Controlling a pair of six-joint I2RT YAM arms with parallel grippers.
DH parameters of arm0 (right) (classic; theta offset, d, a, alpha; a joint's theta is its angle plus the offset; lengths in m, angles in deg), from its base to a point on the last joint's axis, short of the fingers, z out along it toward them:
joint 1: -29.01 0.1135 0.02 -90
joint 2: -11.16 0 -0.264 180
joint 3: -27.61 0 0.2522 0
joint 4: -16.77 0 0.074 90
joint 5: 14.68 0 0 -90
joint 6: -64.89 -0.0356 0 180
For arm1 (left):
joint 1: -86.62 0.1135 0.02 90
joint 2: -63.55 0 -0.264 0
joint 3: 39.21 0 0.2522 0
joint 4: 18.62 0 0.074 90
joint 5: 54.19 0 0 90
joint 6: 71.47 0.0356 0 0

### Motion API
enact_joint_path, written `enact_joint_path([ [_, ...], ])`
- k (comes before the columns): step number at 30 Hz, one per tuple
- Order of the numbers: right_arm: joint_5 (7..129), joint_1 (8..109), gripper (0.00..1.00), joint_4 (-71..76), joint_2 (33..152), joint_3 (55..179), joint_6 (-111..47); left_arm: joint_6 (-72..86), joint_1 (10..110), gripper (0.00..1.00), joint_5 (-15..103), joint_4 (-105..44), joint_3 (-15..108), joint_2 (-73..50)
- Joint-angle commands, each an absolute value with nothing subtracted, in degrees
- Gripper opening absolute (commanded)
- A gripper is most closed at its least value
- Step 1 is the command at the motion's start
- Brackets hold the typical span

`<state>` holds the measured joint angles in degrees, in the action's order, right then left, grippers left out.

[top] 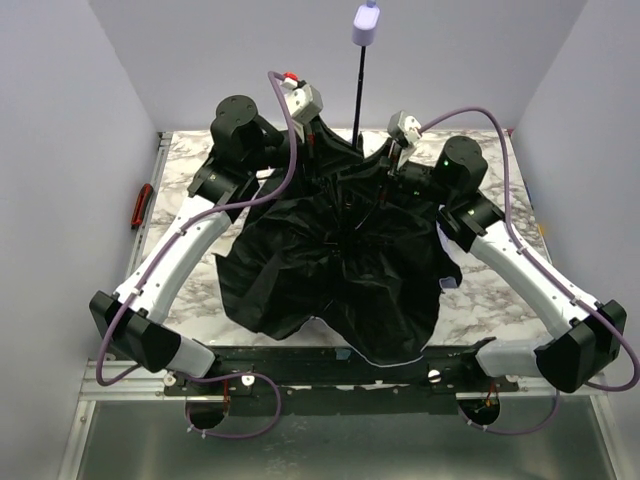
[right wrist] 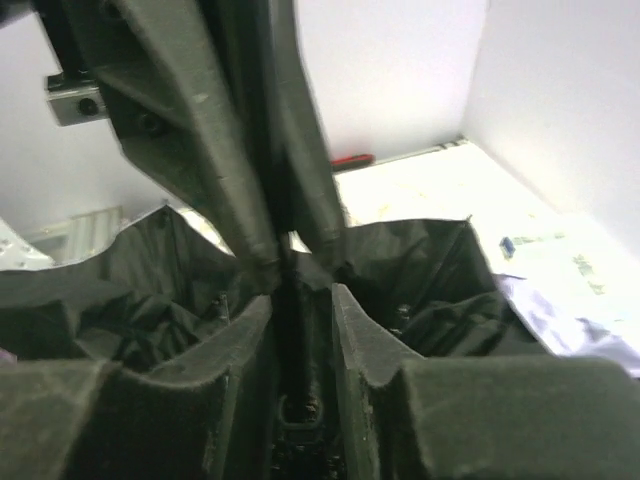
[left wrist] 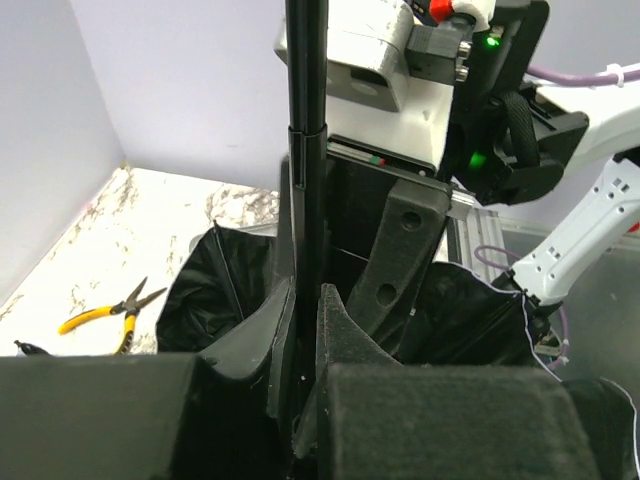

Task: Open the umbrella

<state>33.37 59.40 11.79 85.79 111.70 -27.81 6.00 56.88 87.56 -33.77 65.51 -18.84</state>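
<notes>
The umbrella's canopy [top: 330,270] lies on the marble table, black inside facing up, half spread and crumpled. Its thin black shaft [top: 359,95] rises from the middle to the lavender handle [top: 365,25]. My left gripper [top: 335,148] is shut on the shaft [left wrist: 305,120], which runs up between its pads in the left wrist view. Just below it, my right gripper [top: 385,180] has its fingers [right wrist: 245,345] pressed in on both sides of the lower shaft [right wrist: 300,330], above the folded black fabric [right wrist: 420,270]. The joint between shaft and canopy is hidden by fabric.
Yellow-handled pliers [left wrist: 110,312] lie on the table behind the canopy. A red-handled tool [top: 143,205] sits at the table's left edge. A clear plastic thing with a label [right wrist: 560,290] lies to the right. White walls enclose three sides.
</notes>
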Motion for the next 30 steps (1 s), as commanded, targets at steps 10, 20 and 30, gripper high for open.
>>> enact_joint_path([
  [10, 43.7, 59.9, 0.01, 19.3, 85.4, 112.4, -38.6, -1.1, 63.5, 0.60, 83.5, -21.0, 58.2, -12.2],
  [20, 45.1, 59.9, 0.01, 23.0, 84.6, 111.3, -37.1, 21.4, 64.7, 0.42, 84.0, -36.4, 52.9, -9.7],
  [30, 44.4, 59.9, 0.01, 25.9, 85.0, 110.9, -36.3, 24.2, 57.9, 0.34, 81.1, -36.6, 56.3, -14.7],
])
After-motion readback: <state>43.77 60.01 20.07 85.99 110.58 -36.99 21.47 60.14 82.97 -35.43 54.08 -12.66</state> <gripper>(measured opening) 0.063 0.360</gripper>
